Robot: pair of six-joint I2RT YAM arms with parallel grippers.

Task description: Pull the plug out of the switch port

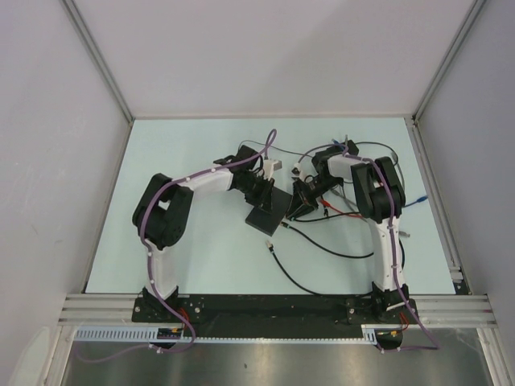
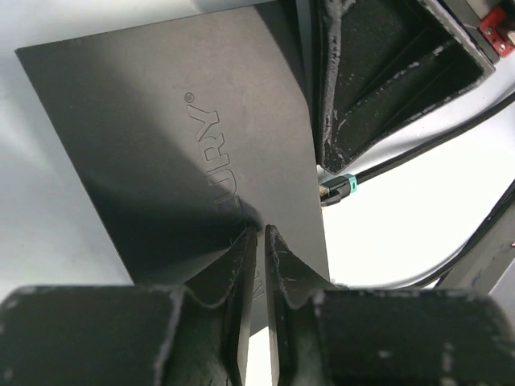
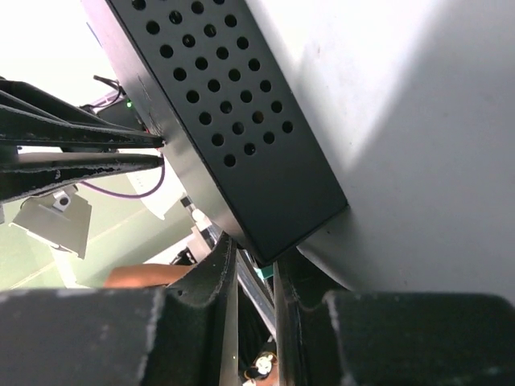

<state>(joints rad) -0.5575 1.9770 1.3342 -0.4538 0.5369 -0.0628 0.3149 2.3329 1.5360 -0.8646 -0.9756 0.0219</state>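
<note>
The flat black box (image 1: 267,217) lies mid-table; its embossed top (image 2: 161,129) fills the left wrist view. My left gripper (image 2: 262,230) is shut, and its tips press down on that top. A black plug with a teal band (image 2: 339,188) sits in the box's right edge; the switch port behind it is hidden. My right gripper (image 3: 253,259) reaches to that edge under the perforated side (image 3: 233,104). Its fingers are shut on the plug (image 3: 267,274) and its cable. In the top view the left gripper (image 1: 264,193) is over the box, and the right gripper (image 1: 300,204) is beside it.
Loose black cables (image 1: 322,245) curl across the table in front of the box. Red-tipped wires (image 1: 334,211) lie by the right arm, and a blue connector (image 1: 420,201) lies near the right wall. The enclosure's walls close in three sides.
</note>
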